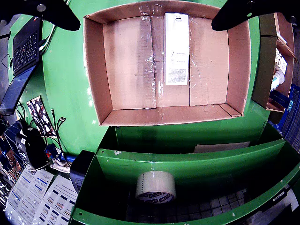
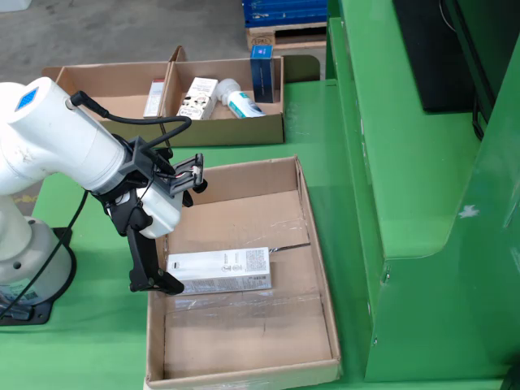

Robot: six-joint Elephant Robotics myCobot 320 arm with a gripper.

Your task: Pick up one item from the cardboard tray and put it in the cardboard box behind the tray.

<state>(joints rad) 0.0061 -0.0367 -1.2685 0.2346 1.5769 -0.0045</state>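
A large cardboard box (image 2: 322,268) lies on the green table, and the gripper view looks straight down into it (image 1: 93,70). A long white carton (image 2: 219,270) lies flat on the box floor (image 1: 176,49), free of the fingers. My gripper (image 2: 175,231) hangs over the box's left wall, jaws wide apart and empty. In the gripper view its black fingers (image 1: 56,14) frame the top corners, with the gripper's middle (image 1: 145,21) over the box. Behind the box stands the cardboard tray (image 2: 227,130) holding a white box (image 2: 197,97), a white tube (image 2: 244,104), a blue box (image 2: 262,63) and a red-and-white pack (image 2: 154,96).
A tall green metal frame (image 2: 422,244) stands right of the box. The white arm's base (image 2: 24,268) sits at the left. In the gripper view a tape roll (image 1: 155,186) sits on a lower green shelf and a laptop (image 1: 26,44) lies at the far left.
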